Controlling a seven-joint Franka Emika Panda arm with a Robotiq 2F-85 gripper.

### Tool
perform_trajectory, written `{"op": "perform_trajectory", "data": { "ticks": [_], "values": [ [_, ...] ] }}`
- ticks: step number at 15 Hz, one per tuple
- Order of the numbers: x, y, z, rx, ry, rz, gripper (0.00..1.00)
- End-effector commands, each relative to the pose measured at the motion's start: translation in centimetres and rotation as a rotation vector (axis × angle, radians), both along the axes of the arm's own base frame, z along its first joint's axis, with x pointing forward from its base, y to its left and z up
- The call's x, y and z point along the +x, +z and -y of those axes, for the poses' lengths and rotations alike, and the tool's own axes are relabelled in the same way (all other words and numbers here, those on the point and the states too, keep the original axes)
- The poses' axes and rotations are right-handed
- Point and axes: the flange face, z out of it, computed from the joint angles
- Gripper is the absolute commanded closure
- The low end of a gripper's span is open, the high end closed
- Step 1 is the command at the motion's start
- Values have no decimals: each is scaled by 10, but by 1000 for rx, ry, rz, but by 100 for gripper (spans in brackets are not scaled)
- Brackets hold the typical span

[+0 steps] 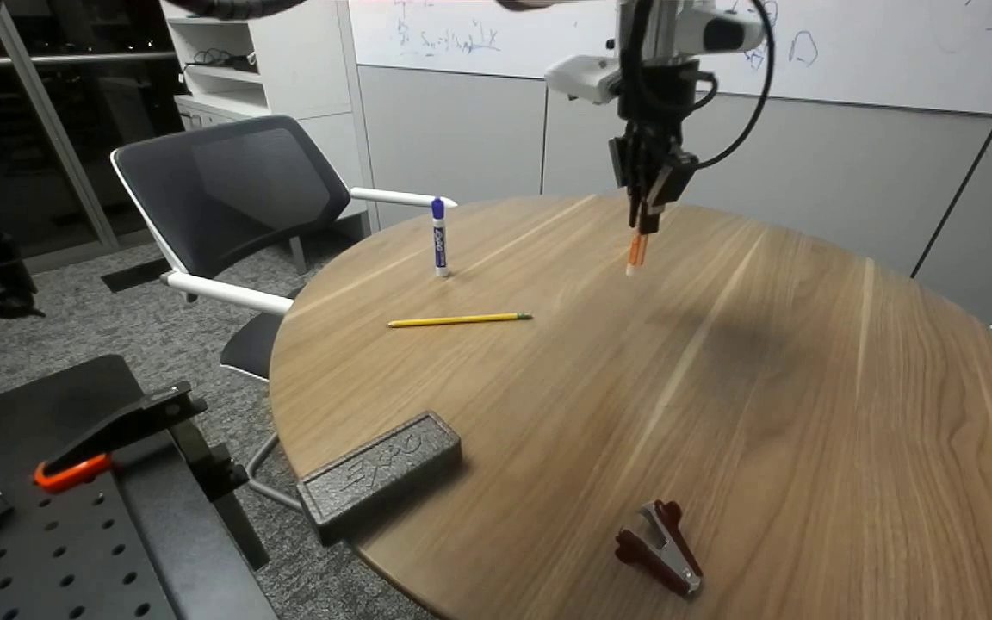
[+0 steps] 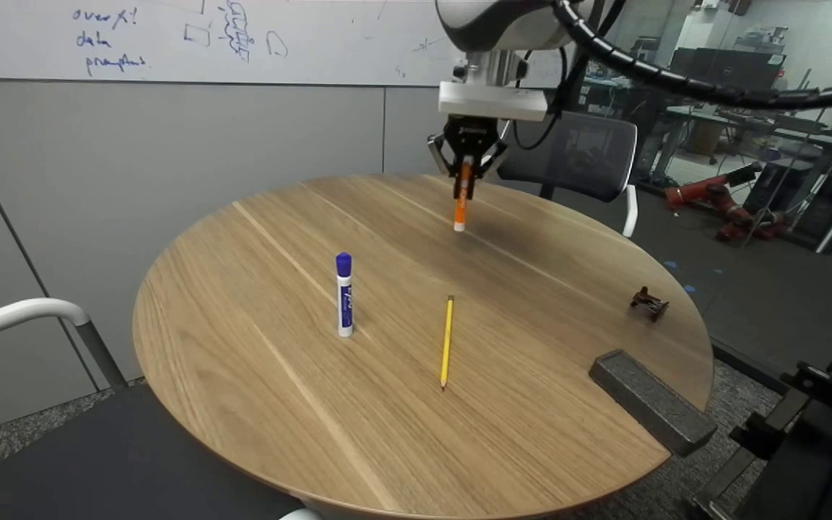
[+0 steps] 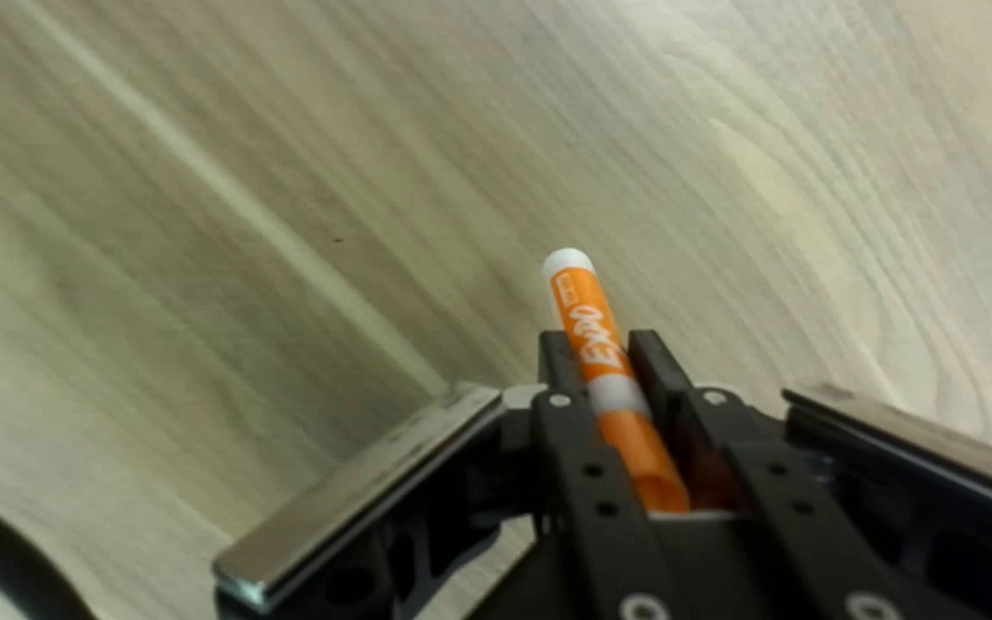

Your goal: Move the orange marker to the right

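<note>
Gripper point(image 2: 464, 191) clamped on marker point(image 3: 618, 394), white end point(image 2: 459, 226) jutting below gripper; prob. light, stiff, bit slick, so best held approx. mid-length.

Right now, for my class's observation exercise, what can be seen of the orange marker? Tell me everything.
The orange marker is slim, round and plastic-looking: a rounded white lower end, an orange section with white EXPO lettering, a white band, then an orange cap. The jaws are closed on it, one on each side of its upper part. It points white end down, slightly tilted from upright, and appears clear of the table.
</note>
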Motion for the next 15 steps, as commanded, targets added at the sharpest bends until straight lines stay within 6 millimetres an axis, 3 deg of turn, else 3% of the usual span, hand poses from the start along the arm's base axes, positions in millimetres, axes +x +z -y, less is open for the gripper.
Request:
{"op": "perform_trajectory", "data": {
  "ticks": [1,6,10,15],
  "values": [
    [-12,25,59,-58,42,-123,95],
    [-16,22,100,-82,164,-152,95],
    [-16,13,133,-66,131,-114,95],
    [-34,-29,213,-53,-25,-113,95]
  ]
}}
